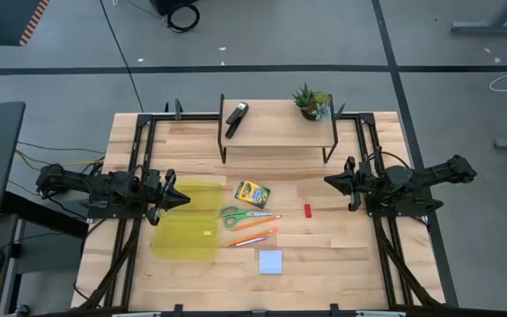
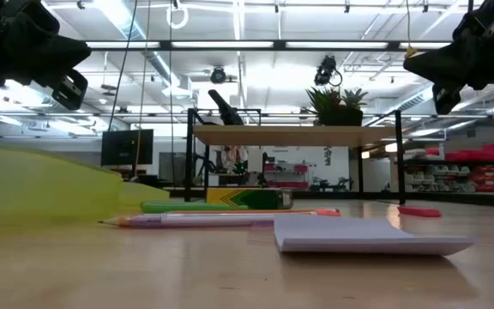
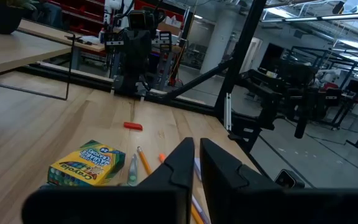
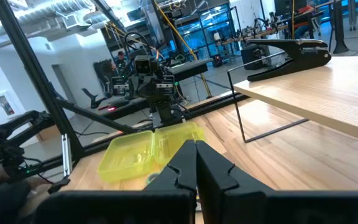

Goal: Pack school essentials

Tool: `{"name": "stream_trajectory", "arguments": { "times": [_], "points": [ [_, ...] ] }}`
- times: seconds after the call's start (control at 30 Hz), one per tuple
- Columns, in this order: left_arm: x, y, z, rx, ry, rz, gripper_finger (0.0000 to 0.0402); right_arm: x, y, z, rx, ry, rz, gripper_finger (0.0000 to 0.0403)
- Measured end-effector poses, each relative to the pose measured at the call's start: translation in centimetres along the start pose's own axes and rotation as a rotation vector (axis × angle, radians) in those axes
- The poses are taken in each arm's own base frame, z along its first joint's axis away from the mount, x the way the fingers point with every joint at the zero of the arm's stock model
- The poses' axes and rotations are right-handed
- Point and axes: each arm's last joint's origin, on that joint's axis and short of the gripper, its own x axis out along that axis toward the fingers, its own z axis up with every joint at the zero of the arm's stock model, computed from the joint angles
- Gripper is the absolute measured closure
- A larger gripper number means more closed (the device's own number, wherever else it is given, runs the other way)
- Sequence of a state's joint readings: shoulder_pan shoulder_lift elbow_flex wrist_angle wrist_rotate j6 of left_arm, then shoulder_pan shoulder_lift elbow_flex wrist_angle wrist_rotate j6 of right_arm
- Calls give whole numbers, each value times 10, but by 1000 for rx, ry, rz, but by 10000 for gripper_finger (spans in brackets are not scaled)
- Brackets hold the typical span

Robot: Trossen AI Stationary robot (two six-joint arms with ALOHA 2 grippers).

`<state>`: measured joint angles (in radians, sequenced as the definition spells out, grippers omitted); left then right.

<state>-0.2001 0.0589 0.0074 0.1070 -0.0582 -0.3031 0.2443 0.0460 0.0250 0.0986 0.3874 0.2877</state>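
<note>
On the table lie the yellow-green crayon box (image 1: pixel 252 193), the green-handled scissors (image 1: pixel 240 217), the orange pencils (image 1: pixel 253 236), the tiny red block (image 1: pixel 307 210) and the pale blue note pad (image 1: pixel 270 261). An open yellow see-through case (image 1: pixel 187 220) lies flat to their left. My left gripper (image 1: pixel 183 197) hovers shut over the case's far half, pointing at the crayon box (image 3: pixel 87 165). My right gripper (image 1: pixel 328 181) hovers shut near the shelf's right leg, pointing left toward the case (image 4: pixel 145 152). Both hang well above the tabletop in the low view (image 2: pixel 67 81) (image 2: pixel 427 64).
A low wooden shelf (image 1: pixel 275 132) on thin black legs stands at the far side, carrying a black stapler (image 1: pixel 237 117) and a small potted plant (image 1: pixel 311 103). Black frame rails (image 1: pixel 139 158) run along both table sides. Bare wood lies right of the red block.
</note>
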Motion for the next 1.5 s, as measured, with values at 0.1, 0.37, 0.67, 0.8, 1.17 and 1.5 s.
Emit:
{"name": "stream_trajectory", "arguments": {
  "times": [0.1,0.37,0.67,0.8,1.17,1.5],
  "points": [
    [0,0,0,0,0,0,373,0,0,0,0,0,0,395],
    [0,0,0,0,0,0,370,0,0,0,0,0,0,395],
    [0,0,0,0,1,0,371,0,0,0,0,0,0,395],
    [0,0,0,0,0,0,376,0,0,0,0,0,0,395],
    [0,0,0,0,0,0,366,0,0,0,0,0,0,395],
    [0,0,0,0,1,0,373,0,0,0,0,0,0,395]
  ]
}}
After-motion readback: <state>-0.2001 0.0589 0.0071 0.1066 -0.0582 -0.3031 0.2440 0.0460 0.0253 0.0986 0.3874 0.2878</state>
